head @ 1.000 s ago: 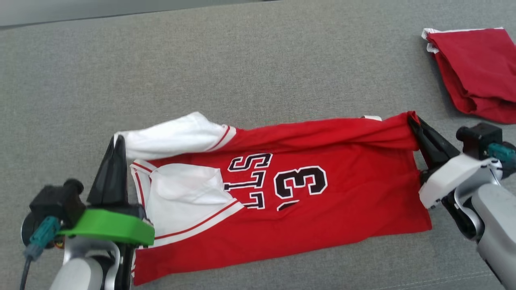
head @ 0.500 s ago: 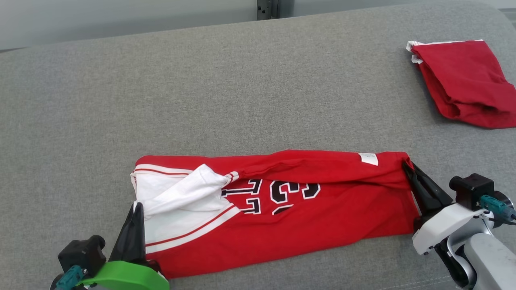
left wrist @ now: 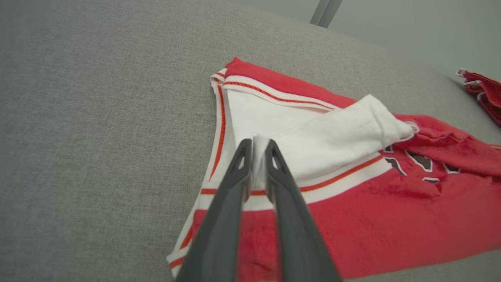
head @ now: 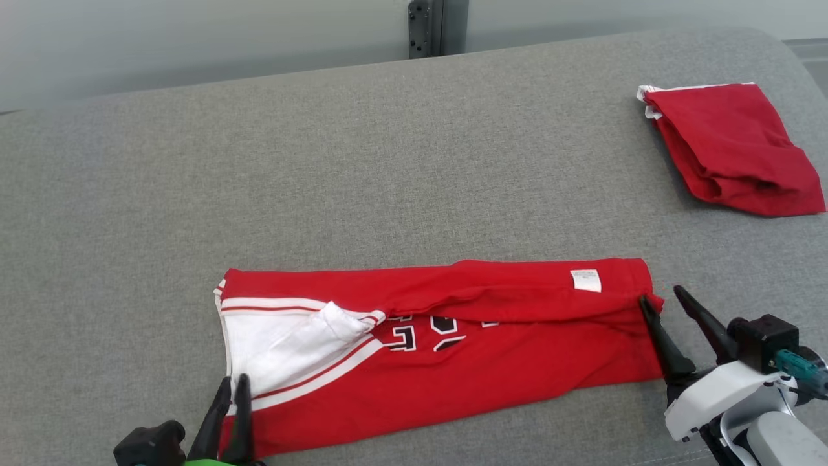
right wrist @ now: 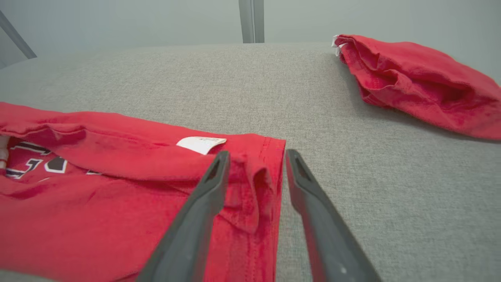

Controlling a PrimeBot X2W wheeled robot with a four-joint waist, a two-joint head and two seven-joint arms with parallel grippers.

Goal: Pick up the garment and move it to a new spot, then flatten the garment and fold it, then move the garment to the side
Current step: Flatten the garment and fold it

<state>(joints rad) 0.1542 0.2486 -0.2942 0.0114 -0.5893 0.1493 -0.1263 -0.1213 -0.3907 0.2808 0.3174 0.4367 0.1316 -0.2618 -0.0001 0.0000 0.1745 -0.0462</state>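
**Jersey laid out long on the cushion, one gripper pinching, the other wide open**

At the far left, the left gripper (head: 234, 380) sat at the bottom edge of the head view, right on the lower left corner of the red basketball jersey with white-and-red striped trim (head: 491, 362). Its two dark fingers were almost together. In the left wrist view a thin sliver of white cloth stood pinched between the tips (so I'd call that a grip on the jersey, just not a tight-looking one).

The jersey itself lay on the grey woven cushion (head: 388, 162), in the near middle. It was stretched sideways as a long band, with its far edge folded over toward the robot. The white panel (head: 278, 349) was at the left end, with a loose white flap lying across it. Next along, the black-and-white lettering (head: 420, 333) peeked out, half covered by the fold. Behind the cushion, top middle, stood a dark metal post (head: 427, 26).

Further right, a small white label (head: 585, 280) sat on the folded-over layer. At that end the right gripper (head: 660, 294) had its fingers clearly spread, holding nothing. One finger lay over the bunched red hem corner, the other over bare cushion just beside it. Whether either one touched anything, I couldn't tell.

Well apart, in the far right corner, lay a crumpled red cloth with white edging (head: 731, 149).
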